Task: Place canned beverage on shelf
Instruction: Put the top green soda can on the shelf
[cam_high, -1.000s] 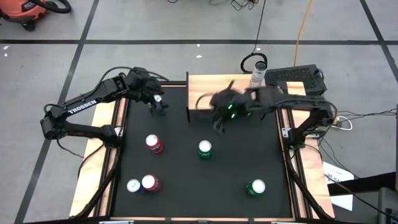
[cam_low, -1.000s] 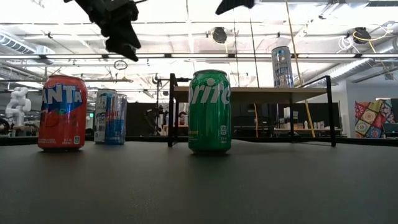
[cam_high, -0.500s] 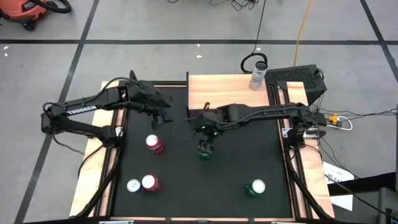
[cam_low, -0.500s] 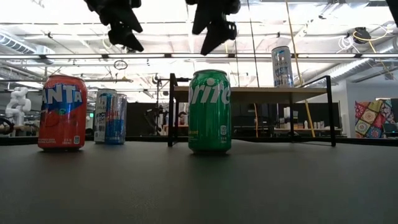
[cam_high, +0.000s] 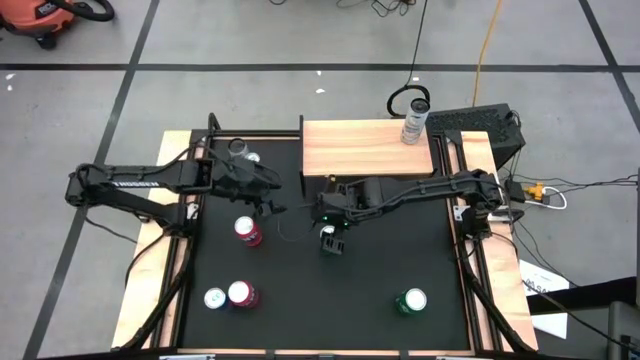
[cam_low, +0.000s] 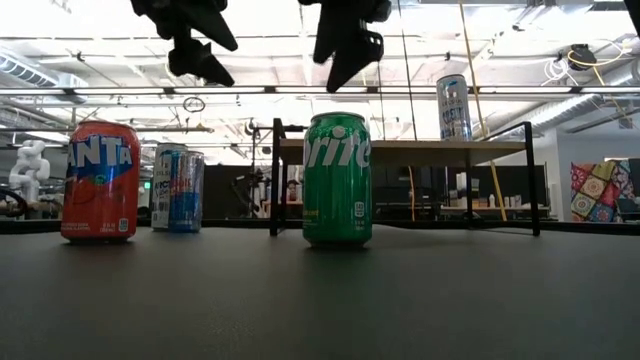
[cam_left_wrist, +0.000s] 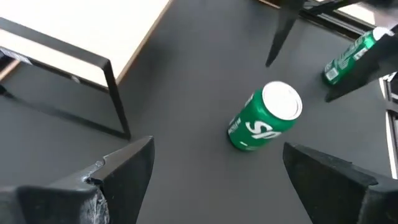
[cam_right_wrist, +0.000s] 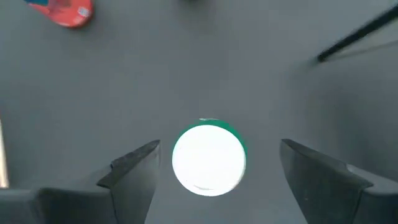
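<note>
Right gripper (cam_high: 331, 240) poised over a green Sprite can (cam_low: 337, 179), fingers spread wide and nothing held.

The can is seen standing upright on the black table (cam_high: 380, 260), just in front of the shelf (cam_high: 366, 147) — its white lid is centred between the open fingers in the right wrist view, apparently so that a descent would bracket it for a grasp. The left gripper (cam_high: 268, 195) is hung nearby above the table, likewise wide open and empty (it seems to be waiting). "Sprite" is partly readable on the green can, and "ANTA" on the red Fanta can (cam_low: 100, 181) — a silver can (cam_high: 415, 116) already stands on the shelf's plank.
</note>
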